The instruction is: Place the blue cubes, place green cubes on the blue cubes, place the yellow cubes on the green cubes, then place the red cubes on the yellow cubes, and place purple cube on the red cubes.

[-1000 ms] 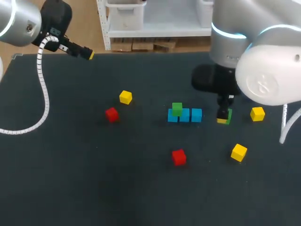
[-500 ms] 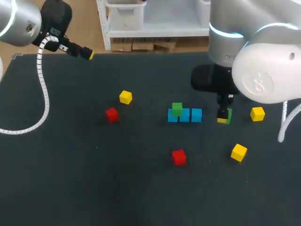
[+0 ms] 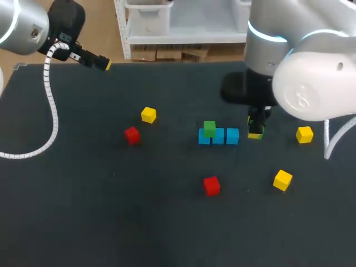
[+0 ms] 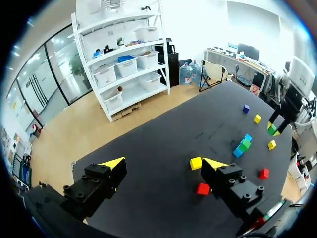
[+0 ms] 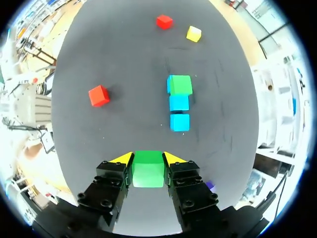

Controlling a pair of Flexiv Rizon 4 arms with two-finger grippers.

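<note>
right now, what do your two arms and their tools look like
Both arms are smooth, rounded, silver-grey shells; the right arm has a glowing light-blue ring at a joint. A coiled white cable hangs off the left arm. The left tool and right tool have two black, bolted fingers each, with bright yellow wedge tips.

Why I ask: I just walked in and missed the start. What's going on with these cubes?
The right gripper is shut on a green cube, close to one end of a row of three blue cubes. A second green cube already sits on the blue cube at the other end. The left gripper is open and empty near the table's far corner. The red cubes and yellow cubes lie loose on the table.
</note>
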